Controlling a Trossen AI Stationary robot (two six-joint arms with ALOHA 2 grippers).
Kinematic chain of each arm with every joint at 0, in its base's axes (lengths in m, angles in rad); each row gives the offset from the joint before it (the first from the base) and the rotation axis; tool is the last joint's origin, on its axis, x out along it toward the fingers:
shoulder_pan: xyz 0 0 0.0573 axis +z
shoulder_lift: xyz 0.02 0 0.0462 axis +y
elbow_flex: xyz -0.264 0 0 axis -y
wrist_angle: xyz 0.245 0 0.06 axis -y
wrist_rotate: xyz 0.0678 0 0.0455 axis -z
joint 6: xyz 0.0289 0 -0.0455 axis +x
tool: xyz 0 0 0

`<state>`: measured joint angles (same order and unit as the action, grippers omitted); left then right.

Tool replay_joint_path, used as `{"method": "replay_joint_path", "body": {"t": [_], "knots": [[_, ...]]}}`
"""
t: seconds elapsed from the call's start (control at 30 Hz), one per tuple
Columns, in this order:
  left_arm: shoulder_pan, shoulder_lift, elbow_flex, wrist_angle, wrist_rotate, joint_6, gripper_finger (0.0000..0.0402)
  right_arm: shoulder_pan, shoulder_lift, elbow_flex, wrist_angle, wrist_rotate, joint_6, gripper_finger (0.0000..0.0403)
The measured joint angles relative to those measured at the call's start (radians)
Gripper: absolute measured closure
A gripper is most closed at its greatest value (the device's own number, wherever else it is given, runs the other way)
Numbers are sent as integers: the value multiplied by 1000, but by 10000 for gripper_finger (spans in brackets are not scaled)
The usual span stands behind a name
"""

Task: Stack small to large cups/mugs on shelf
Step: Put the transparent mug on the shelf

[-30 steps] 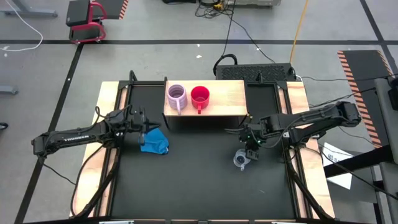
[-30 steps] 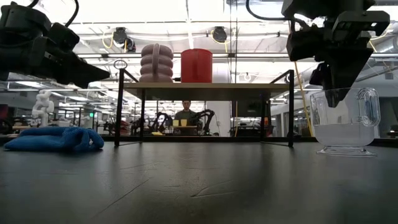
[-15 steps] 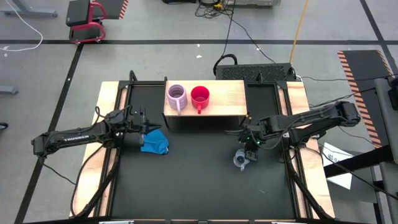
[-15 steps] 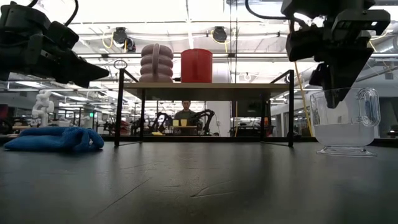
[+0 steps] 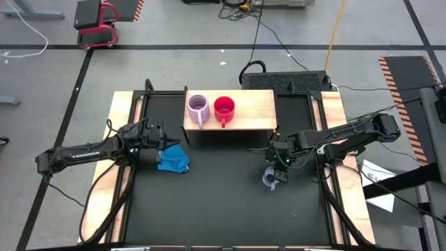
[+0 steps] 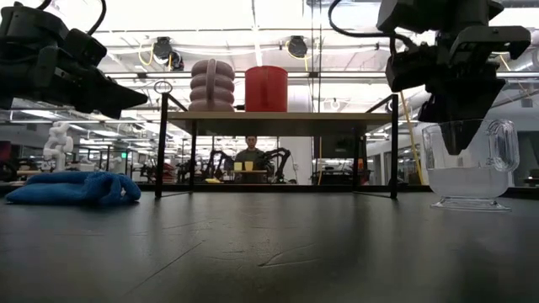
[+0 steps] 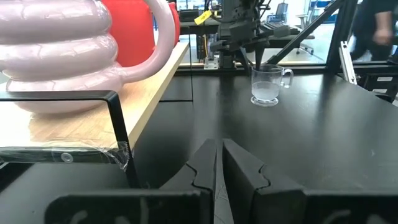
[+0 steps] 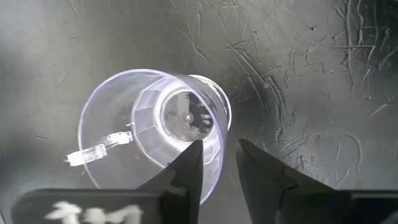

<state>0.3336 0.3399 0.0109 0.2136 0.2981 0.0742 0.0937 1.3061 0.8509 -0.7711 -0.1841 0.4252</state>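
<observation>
A pale lilac mug (image 5: 198, 108) and a red mug (image 5: 224, 107) stand upright side by side on the wooden shelf (image 5: 252, 111). The clear glass cup (image 5: 270, 180) stands upright on the black tabletop, near the shelf's right end. My right gripper (image 8: 221, 165) is open and points down over the cup (image 8: 155, 124). One finger (image 8: 189, 167) is inside the cup's rim and the other (image 8: 261, 168) is outside, with the wall (image 8: 217, 146) between them. My left gripper (image 5: 164, 144) is shut and empty above the blue cloth (image 5: 173, 159).
The shelf stands on black metal legs (image 6: 160, 143) at the table's far middle, with open room to the right of the red mug. The blue cloth lies crumpled on the tabletop at the left. A person (image 6: 251, 151) sits far behind the table.
My right gripper has gone down a little and toward the table's near edge, onto the glass cup's rim. It stays open. The cup stands where it was.
</observation>
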Motion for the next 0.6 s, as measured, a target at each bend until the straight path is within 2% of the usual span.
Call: {"method": "replay_joint_path", "body": {"t": [0.3,0.6], "knots": [[0,0,0,-1,40,1,371,0,-17,0,-3,0,-9,397],[0,0,0,-2,44,0,371,0,-26,0,-3,0,-11,401]]}}
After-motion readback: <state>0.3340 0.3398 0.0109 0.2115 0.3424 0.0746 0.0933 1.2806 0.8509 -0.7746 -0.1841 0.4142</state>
